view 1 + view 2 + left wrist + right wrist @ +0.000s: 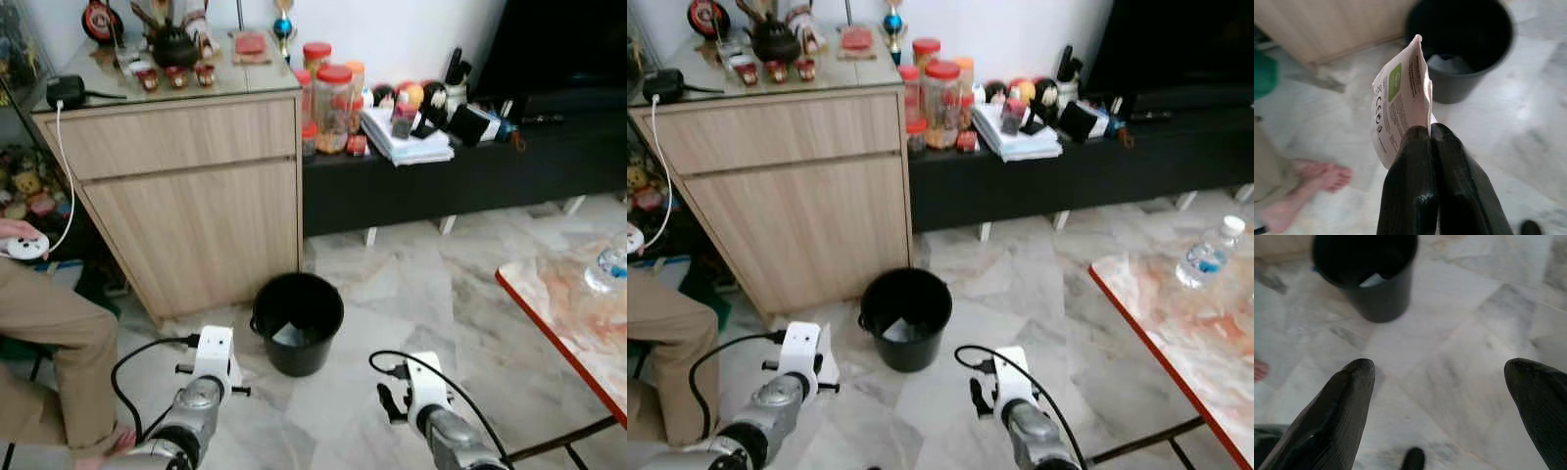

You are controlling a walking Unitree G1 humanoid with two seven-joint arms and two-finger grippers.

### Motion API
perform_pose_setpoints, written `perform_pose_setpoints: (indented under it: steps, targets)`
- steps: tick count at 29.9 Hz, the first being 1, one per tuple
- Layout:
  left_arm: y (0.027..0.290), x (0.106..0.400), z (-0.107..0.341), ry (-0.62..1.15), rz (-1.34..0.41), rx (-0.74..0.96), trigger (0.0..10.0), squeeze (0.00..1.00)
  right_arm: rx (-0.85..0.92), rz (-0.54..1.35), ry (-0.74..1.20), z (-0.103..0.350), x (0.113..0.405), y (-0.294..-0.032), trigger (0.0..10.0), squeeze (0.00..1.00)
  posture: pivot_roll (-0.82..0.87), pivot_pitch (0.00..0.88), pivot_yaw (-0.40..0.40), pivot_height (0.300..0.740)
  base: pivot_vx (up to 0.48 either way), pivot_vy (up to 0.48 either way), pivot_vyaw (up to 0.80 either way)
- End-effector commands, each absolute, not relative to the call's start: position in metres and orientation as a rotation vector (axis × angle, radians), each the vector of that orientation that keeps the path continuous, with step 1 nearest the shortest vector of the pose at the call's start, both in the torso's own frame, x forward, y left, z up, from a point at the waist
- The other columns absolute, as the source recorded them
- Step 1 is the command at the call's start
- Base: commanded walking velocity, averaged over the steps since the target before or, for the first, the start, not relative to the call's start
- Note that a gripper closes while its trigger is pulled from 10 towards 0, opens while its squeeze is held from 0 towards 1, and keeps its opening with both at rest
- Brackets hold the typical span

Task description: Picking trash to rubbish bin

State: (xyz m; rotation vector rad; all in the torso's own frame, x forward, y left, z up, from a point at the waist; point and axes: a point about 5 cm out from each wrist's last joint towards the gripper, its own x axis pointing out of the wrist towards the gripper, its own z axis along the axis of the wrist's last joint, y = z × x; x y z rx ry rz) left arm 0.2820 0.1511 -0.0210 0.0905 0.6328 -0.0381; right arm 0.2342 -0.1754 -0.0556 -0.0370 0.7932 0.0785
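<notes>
A black rubbish bin [297, 321] stands on the marble floor before a wooden cabinet, with a pale scrap lying inside it. In the left wrist view my left gripper [1430, 128] is shut on a white paper packet [1399, 100] with a green label and printed text, held upright short of the bin [1464, 44]. My left arm [201, 392] is low at the bin's left, my right arm [431, 411] low at its right. In the right wrist view my right gripper [1440, 377] is open with only floor between its fingers, the bin [1371, 279] beyond.
A wooden cabinet [186, 186] stands behind the bin, a low black TV bench [441, 176] with jars and papers beside it. A red-edged table [578, 323] with a plastic bottle [1205, 253] is at the right. A person's leg [49, 343] and bare foot [1308, 181] are at the left.
</notes>
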Motion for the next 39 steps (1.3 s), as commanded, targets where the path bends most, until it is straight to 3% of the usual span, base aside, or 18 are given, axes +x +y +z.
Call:
perform_pose_setpoints:
  steps: [1,10,39]
  targets:
    - [0.1554,0.2816,-0.0210,0.631,-0.037,0.102,10.0,0.00,-0.022,0.074,0.782,-0.0537,0.2372,-0.1737,10.0,0.00,-0.03,0.000,-0.036,0.740,0.000,0.000,0.00]
    - [0.1538,0.2792,-0.0230,0.633,-0.046,0.103,10.0,0.00,-0.043,0.079,0.779,-0.0540,0.2362,-0.1753,10.0,0.00,-0.03,0.000,-0.027,0.740,0.000,0.000,0.00]
    - [0.1516,0.2756,-0.0254,0.625,-0.033,0.085,10.0,0.00,-0.026,0.068,0.792,-0.0564,0.2321,-0.1787,10.0,0.00,-0.02,0.000,-0.062,0.740,0.298,0.000,0.00]
